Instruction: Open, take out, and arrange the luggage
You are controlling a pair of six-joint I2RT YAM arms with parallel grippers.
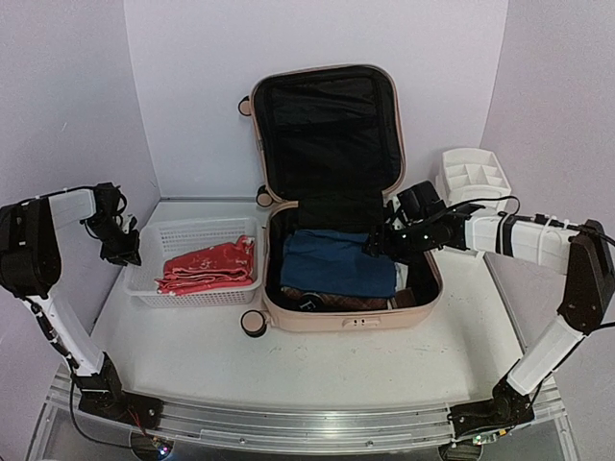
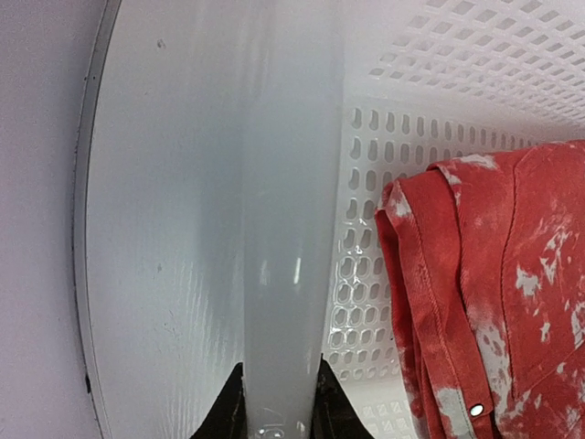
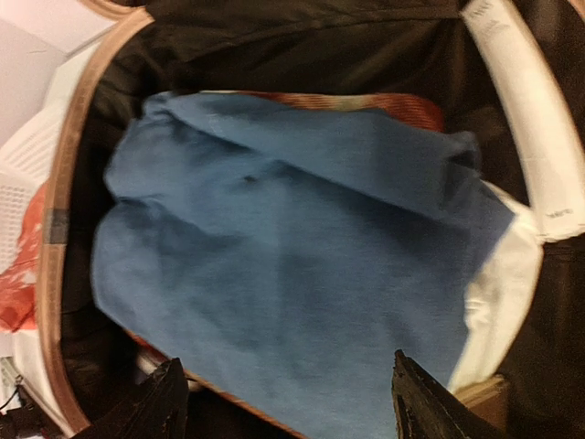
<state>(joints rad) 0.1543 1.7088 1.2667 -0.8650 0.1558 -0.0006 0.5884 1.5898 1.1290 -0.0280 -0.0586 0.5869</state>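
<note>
**Luggage** [image 1: 351, 322]: peach hard-shell case, centre of table [image 1: 288, 375], lid standing open toward 12 o'clock.
- Handling: shell stiff and smooth, probably heavy. Take it by the rim, not the curved sides.
- Contents: blue garment [image 3: 292, 247], soft, limp and light. Pinch a raised fold.
- Right gripper [image 3: 285, 361]: fingers wide, above the garment.
- Left gripper [image 2: 280, 366]: fingers narrow astride the rim of the basket [image 1: 192, 300], at the case's 9 o'clock. Whether they grip it cannot be told.

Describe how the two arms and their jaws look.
The left arm and the right arm are both built of white tubular links joined by chunky black joints, and each stands on a black base. A thin black cable loops near the right wrist. The jaws are black, and in the wrist views they show as dark tapered tips.
</note>
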